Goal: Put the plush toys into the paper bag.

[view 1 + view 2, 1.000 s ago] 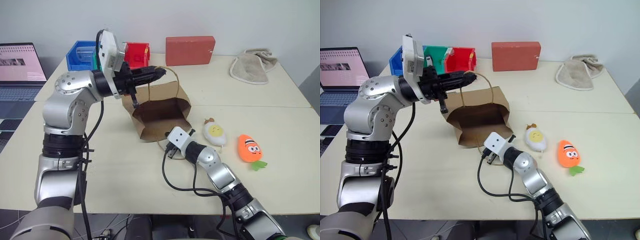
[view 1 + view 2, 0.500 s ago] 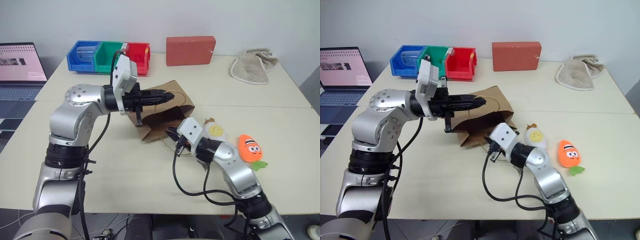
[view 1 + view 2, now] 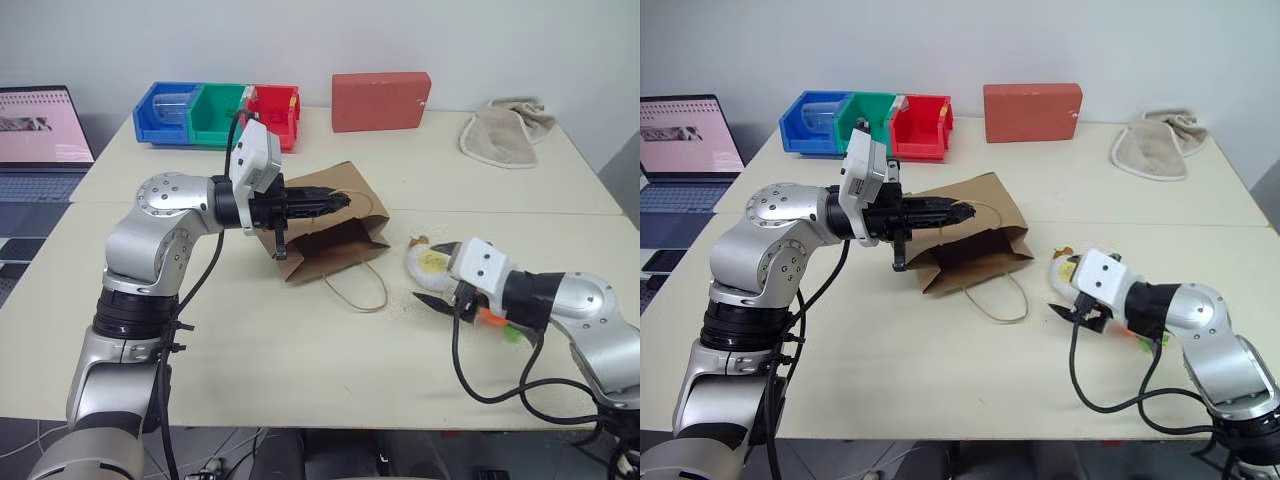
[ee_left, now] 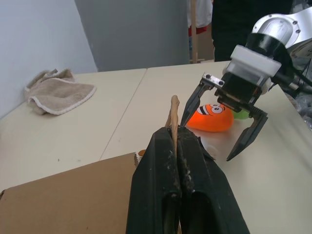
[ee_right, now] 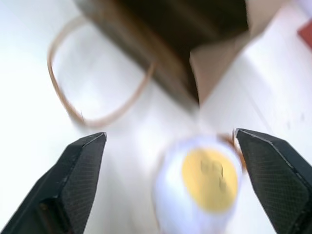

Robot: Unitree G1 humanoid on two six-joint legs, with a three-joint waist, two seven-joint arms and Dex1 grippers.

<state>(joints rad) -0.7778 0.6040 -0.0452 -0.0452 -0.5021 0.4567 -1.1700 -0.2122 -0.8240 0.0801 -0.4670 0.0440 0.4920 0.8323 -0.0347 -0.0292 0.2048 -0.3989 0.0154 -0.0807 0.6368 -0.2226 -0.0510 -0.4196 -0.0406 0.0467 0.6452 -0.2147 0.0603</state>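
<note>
The right pincer [image 3: 1077,292], shut near the paper bag [image 3: 970,240] a second ago, is now swung aside and opened wide over the egg toy [image 5: 207,187]. The bag handle [image 4: 173,113] is kept clamped by the left pincer [image 4: 179,146]. The carrot toy [image 4: 211,116] is left on the desk [image 3: 250,340].

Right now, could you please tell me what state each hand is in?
Left hand: closed on the paper bag's handle.
Right hand: open, empty, at the egg toy.

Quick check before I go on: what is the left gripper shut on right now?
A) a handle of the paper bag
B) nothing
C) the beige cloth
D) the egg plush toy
A: the left gripper is shut on a thin loop handle of the paper bag, seen rising between its fingers in the left wrist view.
</note>
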